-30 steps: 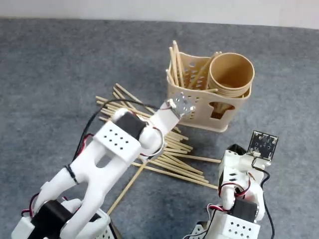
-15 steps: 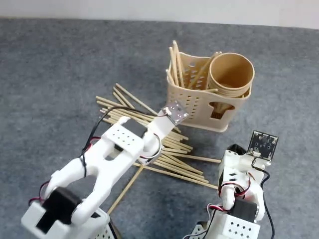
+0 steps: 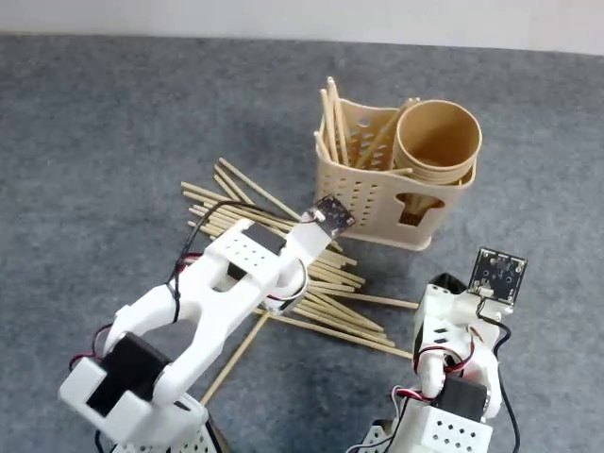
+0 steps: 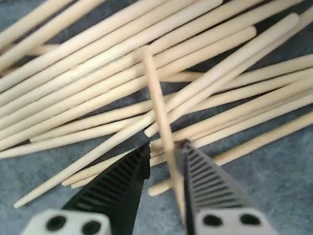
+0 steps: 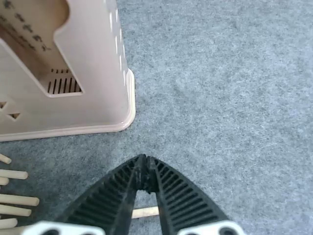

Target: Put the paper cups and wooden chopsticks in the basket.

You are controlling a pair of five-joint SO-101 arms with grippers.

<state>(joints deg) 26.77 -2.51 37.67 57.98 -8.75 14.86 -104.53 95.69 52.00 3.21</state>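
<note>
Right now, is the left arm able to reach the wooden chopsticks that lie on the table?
Probably yes. The left gripper hangs open right above the pile of wooden chopsticks, and one chopstick runs between its jaws. Nothing stands between the gripper and the pile.

White plastic left arm point(image 3: 236, 274) and right arm point(image 3: 451, 332) carry round holes, black motors, red and black cables; the left gripper point(image 4: 164, 147) has ribbed black jaws

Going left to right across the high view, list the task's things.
loose wooden chopsticks on the table → standing chopsticks in the basket → paper cups in the basket's right side
</note>
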